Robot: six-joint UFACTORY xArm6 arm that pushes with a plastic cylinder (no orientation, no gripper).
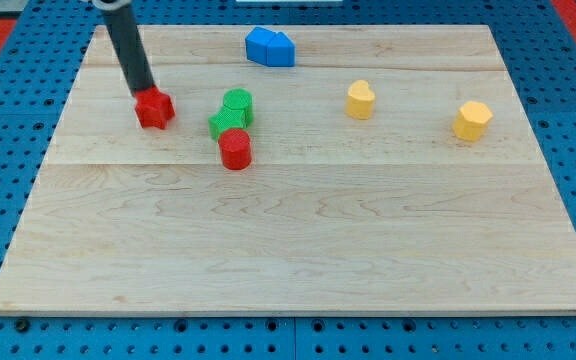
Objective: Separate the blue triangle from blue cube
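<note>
Two blue blocks stand touching near the view's top centre: the blue triangle (259, 45) on the right and the blue cube (281, 49) on the left; their shapes are hard to tell apart. My tip (144, 93) is at the view's left, touching the top edge of a red star-shaped block (154, 109). The tip is far to the left of and below the blue pair.
Two green blocks (231, 113) sit together left of centre, with a red cylinder (235, 149) just below them. A yellow block (360, 100) and a yellow hexagonal block (472, 120) sit at the right. The wooden board (298, 240) lies on a blue pegboard.
</note>
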